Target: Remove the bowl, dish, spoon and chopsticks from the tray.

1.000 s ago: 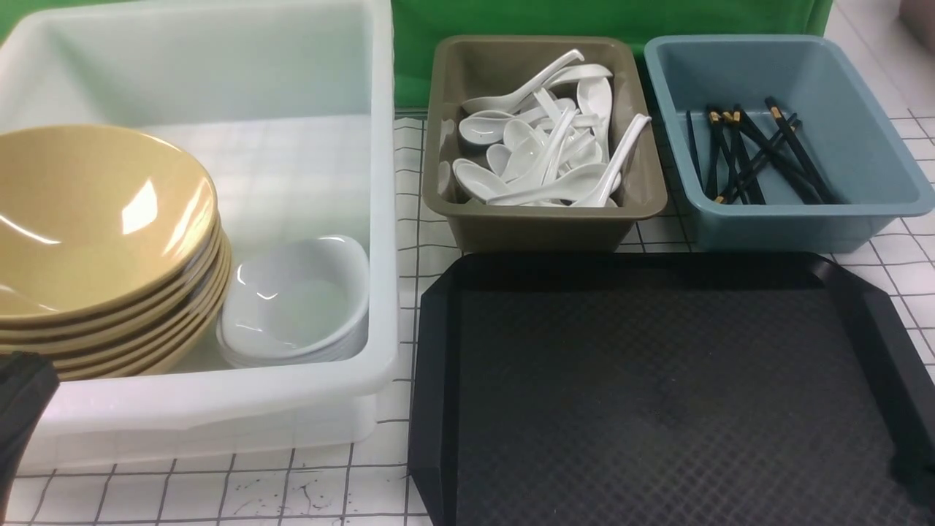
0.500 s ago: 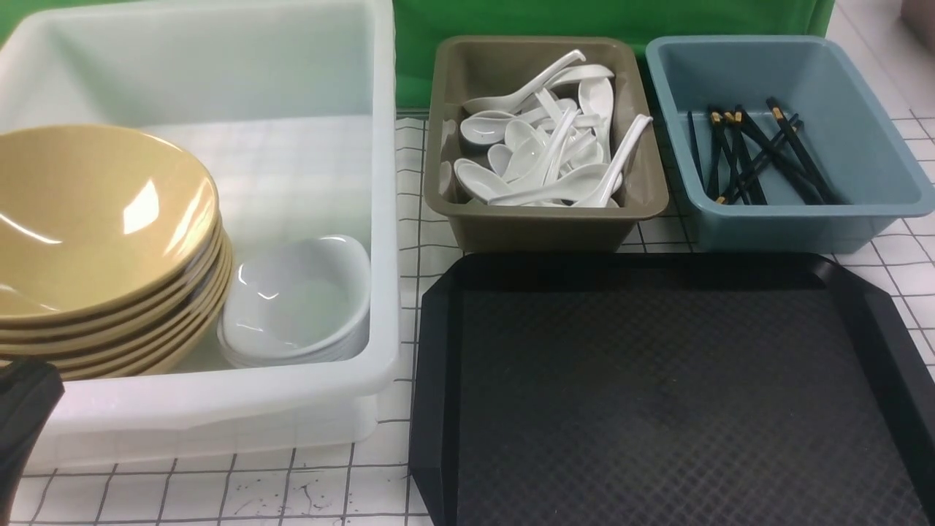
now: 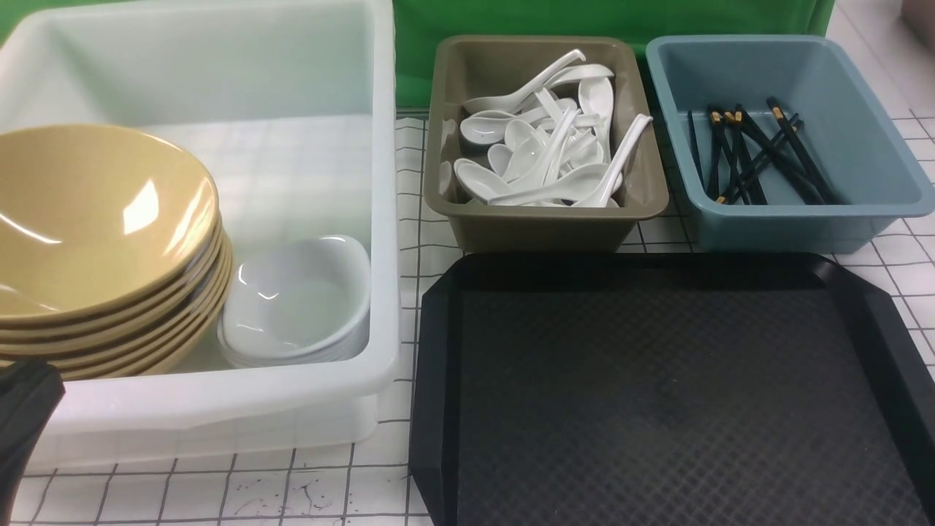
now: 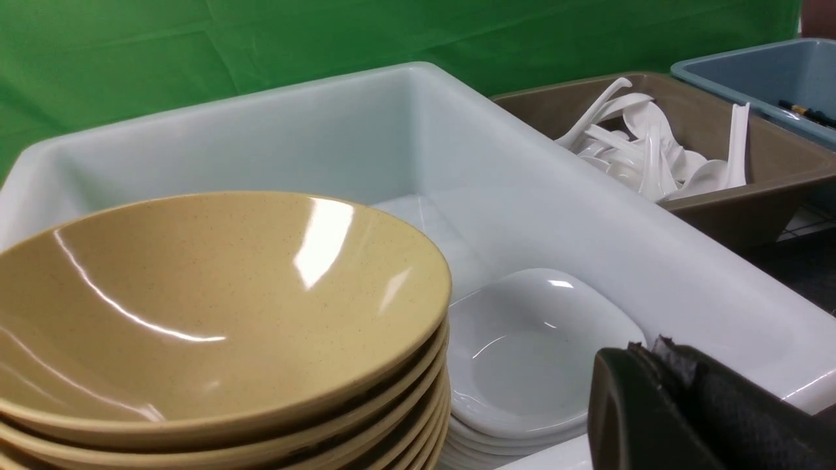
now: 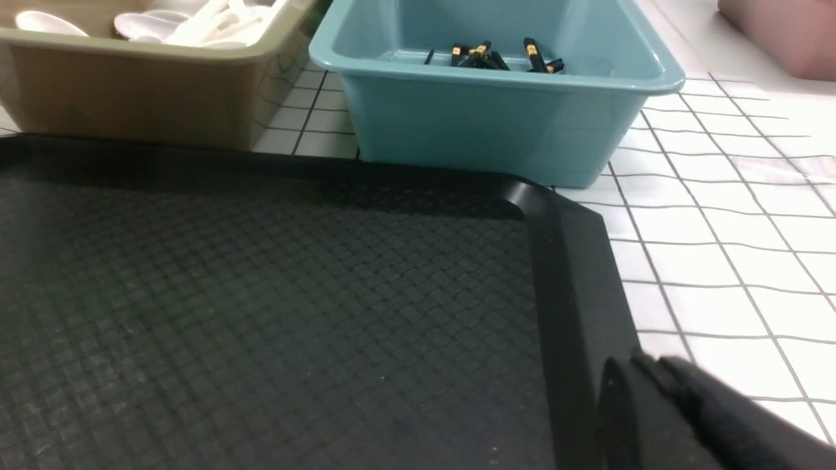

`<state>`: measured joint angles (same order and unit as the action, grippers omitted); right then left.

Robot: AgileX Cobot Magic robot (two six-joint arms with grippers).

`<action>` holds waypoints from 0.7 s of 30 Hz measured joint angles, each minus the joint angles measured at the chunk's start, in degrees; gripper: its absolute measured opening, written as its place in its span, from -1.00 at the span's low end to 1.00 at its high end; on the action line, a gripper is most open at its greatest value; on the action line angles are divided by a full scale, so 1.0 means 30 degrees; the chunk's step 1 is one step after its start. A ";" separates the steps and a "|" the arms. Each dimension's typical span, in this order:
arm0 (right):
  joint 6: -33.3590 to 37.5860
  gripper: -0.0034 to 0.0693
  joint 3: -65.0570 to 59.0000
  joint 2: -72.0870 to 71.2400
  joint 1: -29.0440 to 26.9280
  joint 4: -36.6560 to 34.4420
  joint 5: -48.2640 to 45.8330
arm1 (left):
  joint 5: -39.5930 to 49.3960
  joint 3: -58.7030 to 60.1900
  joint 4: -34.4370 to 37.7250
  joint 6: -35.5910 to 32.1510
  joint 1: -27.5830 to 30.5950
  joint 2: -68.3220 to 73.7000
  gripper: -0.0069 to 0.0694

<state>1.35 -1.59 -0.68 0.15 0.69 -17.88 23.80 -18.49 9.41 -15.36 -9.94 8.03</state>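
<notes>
The black tray [image 3: 657,394] [image 5: 261,294] lies bare, with nothing on its diamond-pattern surface. The yellow bowl [image 3: 95,219] [image 4: 209,300] tops a stack of several like it in the white tub [image 3: 387,219]. Beside that stack the white dish [image 3: 296,303] [image 4: 529,352] tops a pile of dishes. White spoons [image 3: 544,157] [image 4: 646,156] fill the olive bin [image 3: 540,223]. Black chopsticks [image 3: 752,157] [image 5: 490,55] lie in the blue bin [image 3: 789,223]. My left gripper [image 3: 25,409] [image 4: 646,352] is shut and empty at the tub's near wall. My right gripper [image 5: 643,362] is nearly shut, seemingly on the tray's right rim.
The tub stands left of the tray, and the two bins stand side by side right behind it. A white checked cloth [image 3: 292,489] covers the table, with a green backdrop [image 3: 584,18] behind. A pink container [image 5: 784,32] sits at the far right.
A dark blur at the tray's near right corner, seemingly the right gripper, has left the front view. The left gripper has stayed still. Nothing else moved.
</notes>
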 joint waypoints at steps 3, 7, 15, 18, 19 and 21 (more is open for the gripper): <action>0.0000 -0.71 0.0000 0.0000 0.0000 0.0000 -0.0018 | 0.0000 0.0000 0.0000 0.0000 0.0000 0.0000 -0.85; 0.0000 -0.70 0.0000 0.0000 0.0000 0.0000 -0.0018 | -0.0170 0.0093 0.0000 0.0000 0.0000 -0.0059 -0.85; 0.0000 -0.69 0.0000 0.0000 0.0000 0.0000 -0.0018 | -0.1185 0.3214 -0.1815 0.1065 0.2214 -0.2818 -0.85; 0.0000 -0.69 0.0000 0.0000 0.0000 0.0000 -0.0018 | -0.1901 0.5123 -0.3015 0.3556 0.3174 -0.2919 -0.85; 0.0000 -0.68 0.0000 0.0000 0.0000 0.0000 -0.0018 | -0.2049 0.5767 -0.3137 0.4243 0.3265 -0.2919 -0.85; 0.0000 -0.68 0.0000 0.0000 0.0000 0.0000 -0.0018 | -0.2075 0.6164 -0.3284 0.4873 0.3313 -0.2919 -0.85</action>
<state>1.35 -1.59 -0.68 0.15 0.69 -17.93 17.57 0.00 -0.44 -0.74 0.00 -0.72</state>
